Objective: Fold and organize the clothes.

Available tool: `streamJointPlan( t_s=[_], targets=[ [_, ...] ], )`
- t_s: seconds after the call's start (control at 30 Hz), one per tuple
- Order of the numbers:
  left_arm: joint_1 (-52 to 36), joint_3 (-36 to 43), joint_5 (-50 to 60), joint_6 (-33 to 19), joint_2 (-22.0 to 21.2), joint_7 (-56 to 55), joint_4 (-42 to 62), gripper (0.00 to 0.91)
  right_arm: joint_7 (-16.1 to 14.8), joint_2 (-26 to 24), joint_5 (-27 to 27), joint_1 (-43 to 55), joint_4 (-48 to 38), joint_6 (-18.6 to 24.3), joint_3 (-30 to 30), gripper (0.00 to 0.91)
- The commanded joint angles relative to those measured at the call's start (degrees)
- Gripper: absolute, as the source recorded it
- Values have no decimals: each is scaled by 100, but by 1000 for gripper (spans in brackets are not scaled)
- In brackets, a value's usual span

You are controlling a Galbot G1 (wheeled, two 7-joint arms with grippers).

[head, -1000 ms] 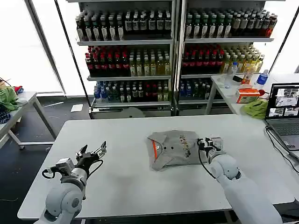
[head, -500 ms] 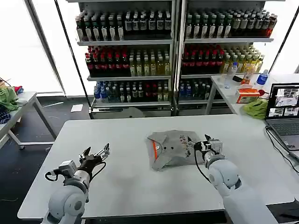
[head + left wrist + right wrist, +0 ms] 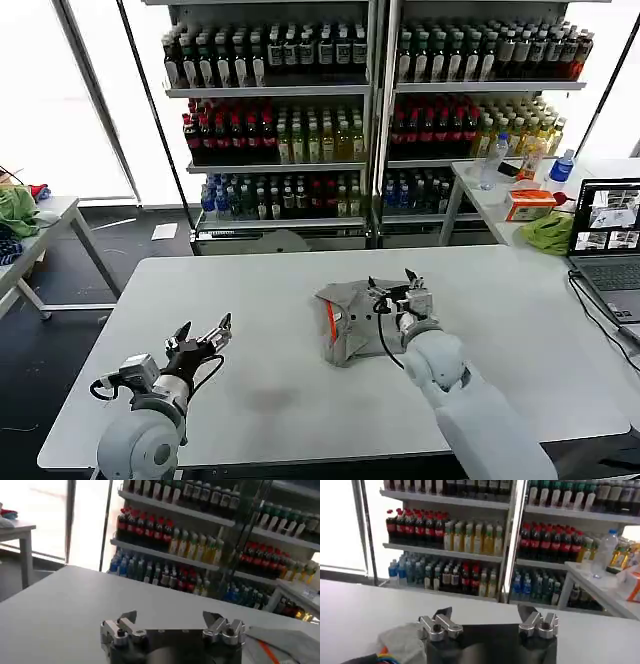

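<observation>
1. Your grey shirt lies folded and somewhat rumpled near the middle of the white table, slightly toward your right side. An orange-red trim stripe runs along its left part.
2. Your right gripper is over the right portion of the shirt, and its forearm crosses the table from the near right corner. The jaws stand wide apart. Nothing is between them in the right wrist view, where bunched grey cloth shows beside the gripper body.
3. Your left gripper hangs above the near-left part of the table, well apart from the shirt. Its jaws are spread wide and hold nothing; the left wrist view confirms this, with the shirt's edge off to one side.
4. Open room: bare tabletop surrounds the shirt on all sides, most of it to your left and toward the near edge. The near edge is partly covered by both arms.
5. Surroundings: a laptop sits at the table's right edge. A side table behind it carries a green cloth, an orange box and bottles.
6. Containers: the shelves beyond the table are packed with rows of drink bottles.
</observation>
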Motion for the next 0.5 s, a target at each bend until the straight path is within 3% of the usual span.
streamJointPlan(
  t_s=[0.03,0.27,0.5],
  targets=[
    [218,-69,26,10,-65,8,-72,907,270,622,-30,481,-995,-64,-375,907],
    [233,-59,43,40,-81,20,-58,907,474,814,602,575,-1305,-329,-337,907],
    [236,-83,35,41,-24,39,-34,907,537,867,792,591,-1458,-397,-319,907]
  ],
)
